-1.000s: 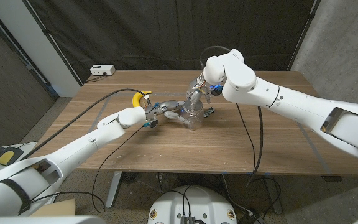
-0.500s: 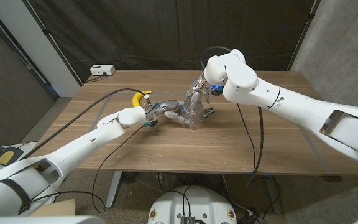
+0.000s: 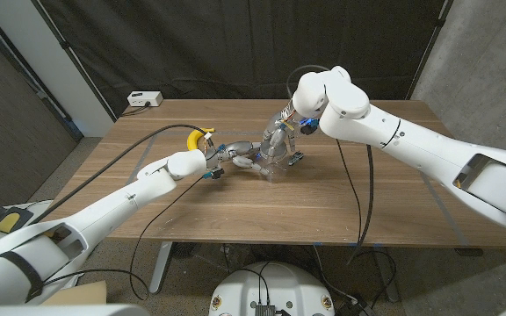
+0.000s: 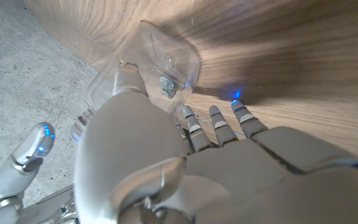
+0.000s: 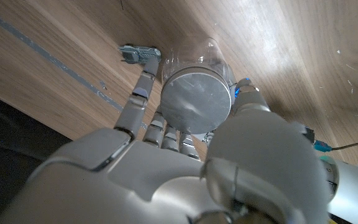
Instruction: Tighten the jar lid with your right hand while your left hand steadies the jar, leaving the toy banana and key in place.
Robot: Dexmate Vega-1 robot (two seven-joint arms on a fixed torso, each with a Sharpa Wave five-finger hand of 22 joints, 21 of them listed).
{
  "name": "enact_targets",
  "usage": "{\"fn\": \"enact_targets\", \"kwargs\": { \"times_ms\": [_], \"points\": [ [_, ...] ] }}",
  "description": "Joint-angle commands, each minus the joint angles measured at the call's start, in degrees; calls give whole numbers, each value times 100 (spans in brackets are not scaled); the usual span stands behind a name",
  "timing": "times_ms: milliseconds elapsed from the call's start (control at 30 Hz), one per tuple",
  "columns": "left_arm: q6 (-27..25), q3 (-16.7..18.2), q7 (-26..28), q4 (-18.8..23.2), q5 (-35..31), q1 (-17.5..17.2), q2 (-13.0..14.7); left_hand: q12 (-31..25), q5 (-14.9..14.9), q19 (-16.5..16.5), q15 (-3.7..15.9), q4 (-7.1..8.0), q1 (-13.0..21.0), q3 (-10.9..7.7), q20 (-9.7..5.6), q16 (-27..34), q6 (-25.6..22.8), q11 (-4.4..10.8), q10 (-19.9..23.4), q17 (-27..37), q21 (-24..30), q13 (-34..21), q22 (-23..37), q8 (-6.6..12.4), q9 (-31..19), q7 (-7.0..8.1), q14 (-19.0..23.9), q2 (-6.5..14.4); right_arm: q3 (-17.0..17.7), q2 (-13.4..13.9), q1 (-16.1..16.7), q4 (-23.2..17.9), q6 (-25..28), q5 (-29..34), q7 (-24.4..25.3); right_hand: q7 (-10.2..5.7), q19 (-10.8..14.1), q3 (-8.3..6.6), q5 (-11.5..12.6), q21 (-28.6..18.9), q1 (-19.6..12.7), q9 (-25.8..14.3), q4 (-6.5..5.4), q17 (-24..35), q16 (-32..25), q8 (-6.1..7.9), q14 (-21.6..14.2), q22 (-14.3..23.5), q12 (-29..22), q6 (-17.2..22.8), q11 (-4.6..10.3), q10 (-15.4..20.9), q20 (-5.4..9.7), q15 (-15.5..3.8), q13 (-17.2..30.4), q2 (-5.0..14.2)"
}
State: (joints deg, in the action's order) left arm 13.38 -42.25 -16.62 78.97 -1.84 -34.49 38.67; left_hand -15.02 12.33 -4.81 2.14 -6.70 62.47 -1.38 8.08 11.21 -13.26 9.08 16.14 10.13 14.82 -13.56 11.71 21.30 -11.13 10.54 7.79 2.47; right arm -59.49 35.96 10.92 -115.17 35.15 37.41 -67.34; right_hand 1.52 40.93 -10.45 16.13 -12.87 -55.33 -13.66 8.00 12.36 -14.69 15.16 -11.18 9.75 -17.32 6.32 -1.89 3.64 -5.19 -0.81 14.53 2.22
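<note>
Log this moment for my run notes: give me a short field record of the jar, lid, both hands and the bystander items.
jar: clear jar upright on the wooden table
lid: silver lid on the jar
right hand: right hand over the jar, fingers around the lid
left hand: left hand grips the jar's side
toy banana: toy banana beyond the left hand, untouched
key: key on the table beside the jar
</note>
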Motion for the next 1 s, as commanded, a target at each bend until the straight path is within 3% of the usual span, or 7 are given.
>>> {"fn": "enact_targets", "kwargs": {
  "times_ms": [33, 200, 367, 500, 733, 867, 1000],
  "points": [
    [-54, 0, -9, 26, 8, 12, -1, 16, 0, 17, 620, 21, 53, -38, 61, -4, -324, 4, -14, 20, -5, 2, 14, -33, -15, -311, 18, 126, -51, 223, 246, -404, -155, 139, 720, -65, 346, -38, 73, -78, -312, -32, 101, 38, -99, 102, -309, 26, -119, 289, 49, 288, 222, -165, 30, 60],
    [-86, 10, 4, 51, 18, 2, 4, 19, -9, 21, 626, 33, 28, -38, 54, -3, -333, 6, -20, 21, -7, 5, 15, -49, -13, -341, 19, 141, -174, 214, 287, -486, -103, 465, 610, -61, 190, 36, 100, 51, -431, -51, 56, 82, 36, -94, -28, 33, 35, -150, 39, -129, 200, -130, 49, 47],
    [-114, 8, -26, 55, 43, 4, 6, 25, -18, 26, 620, 50, -3, -39, 51, -4, -318, -4, -36, 23, -9, 7, 17, -76, -11, -353, 15, 162, -52, 237, 443, -544, -105, 465, 629, 1, 194, 60, 108, 66, -442, -59, 31, 101, 47, -137, -10, 33, 61, -245, 19, -225, 243, -126, 60, 67],
    [-129, -1, -48, 56, 52, 13, 1, 20, -26, 29, 611, 59, -23, -40, 58, -3, -348, -17, -26, 23, -10, 8, 18, -84, -9, -398, 21, 175, 108, 302, 662, -613, -196, 451, 935, 14, 34, 113, 108, 144, -407, -72, -20, 131, 81, -127, 64, 28, 37, -198, -32, -229, 99, -67, 78, 86],
    [-199, -9, -55, 120, 36, 3, 25, 19, -36, 28, 621, 61, -39, -45, 58, -4, -364, -23, -25, 21, -10, 11, 19, -110, -4, -399, 25, 188, 546, 429, 1257, -813, -419, 331, 1967, -77, 1319, 172, 29, -207, -586, -124, -17, 296, -478, 530, -1566, 46, -766, 1569, -1, 1518, 534, -519, 157, 292],
    [-215, -11, -40, 148, 23, -6, 30, 23, -40, 38, 610, 59, -42, -51, 63, -10, -357, -29, -35, 20, -14, 12, 20, -130, -2, -400, 13, 197, 528, 358, 1363, -885, -195, 573, 2036, -88, 1684, 158, -17, -300, -576, -110, -59, 327, -606, 671, -2065, 46, -929, 1966, 12, 1944, 638, -540, 140, 390],
    [-224, 0, -22, 181, 31, -22, 35, 26, -45, 46, 607, 56, -43, -58, 70, -12, -353, -30, -45, 20, -17, 12, 21, -150, -1, -408, 9, 207, 386, 269, 1426, -923, 83, 1000, 1952, -79, 1943, 203, -59, -373, -491, -97, -95, 306, -579, 660, -2191, 46, -924, 1974, 21, 1955, 700, -511, 123, 345]
  ]
}}
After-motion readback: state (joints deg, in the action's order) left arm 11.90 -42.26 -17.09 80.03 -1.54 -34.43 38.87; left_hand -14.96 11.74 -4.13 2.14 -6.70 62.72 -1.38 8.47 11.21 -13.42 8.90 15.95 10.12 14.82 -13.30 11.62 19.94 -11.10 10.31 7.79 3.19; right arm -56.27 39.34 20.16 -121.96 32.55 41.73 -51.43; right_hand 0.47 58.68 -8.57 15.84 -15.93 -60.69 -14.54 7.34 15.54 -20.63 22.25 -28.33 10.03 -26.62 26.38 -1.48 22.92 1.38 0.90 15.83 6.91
